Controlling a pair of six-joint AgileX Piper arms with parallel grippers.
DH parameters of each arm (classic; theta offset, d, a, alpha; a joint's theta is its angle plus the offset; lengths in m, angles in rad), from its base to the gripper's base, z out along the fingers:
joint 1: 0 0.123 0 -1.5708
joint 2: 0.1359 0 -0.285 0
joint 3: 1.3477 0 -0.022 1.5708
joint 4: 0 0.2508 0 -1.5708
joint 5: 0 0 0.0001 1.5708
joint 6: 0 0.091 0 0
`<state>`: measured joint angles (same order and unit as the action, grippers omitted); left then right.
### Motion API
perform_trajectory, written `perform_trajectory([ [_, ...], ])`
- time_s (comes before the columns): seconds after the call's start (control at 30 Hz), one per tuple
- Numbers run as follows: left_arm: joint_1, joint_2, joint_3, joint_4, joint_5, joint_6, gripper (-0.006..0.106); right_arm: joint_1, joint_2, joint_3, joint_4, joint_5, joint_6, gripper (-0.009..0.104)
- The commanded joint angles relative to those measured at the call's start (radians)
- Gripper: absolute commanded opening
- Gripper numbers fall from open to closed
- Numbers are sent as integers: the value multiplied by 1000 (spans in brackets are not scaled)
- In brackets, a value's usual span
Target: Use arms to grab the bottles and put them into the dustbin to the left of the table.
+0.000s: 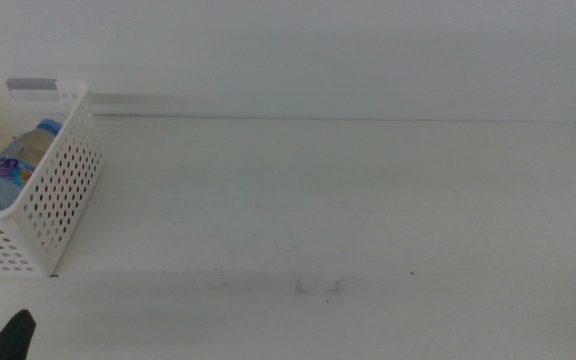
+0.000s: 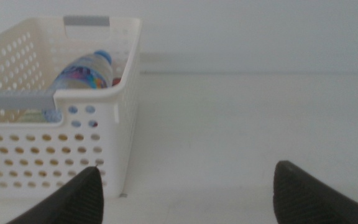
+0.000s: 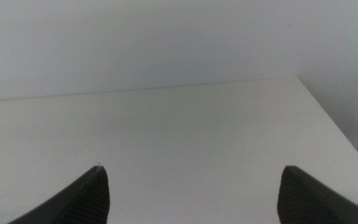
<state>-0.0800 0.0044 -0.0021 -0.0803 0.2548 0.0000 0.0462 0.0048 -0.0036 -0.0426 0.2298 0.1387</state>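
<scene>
The water bottle [image 1: 13, 160] lies inside the dustbin [image 1: 63, 200] at the table's [image 1: 348, 200] far left. The left gripper [image 2: 185, 193] and right gripper [image 3: 191, 193] both stand wide apart, holding nothing.

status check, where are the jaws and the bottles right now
Left gripper open, empty, low near the dustbin. Right gripper open, empty, over bare table. Blue-capped water bottle lying in the dustbin. No bottles seen on the table.

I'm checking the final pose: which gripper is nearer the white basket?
Left. The left gripper hangs open just in front of the basket, near its corner. The right gripper, also open, faces bare table with no basket in its view.
</scene>
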Motion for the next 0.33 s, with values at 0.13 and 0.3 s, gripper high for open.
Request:
perform_trajectory([
  [0.13,2,-4,2,-27,-65,0,94,-8,-5,4,-23,0,-4,88],
  [0.3,2,-4,2,-21,-65,0,94,-8,-5,4,-23,0,-4,88],
])
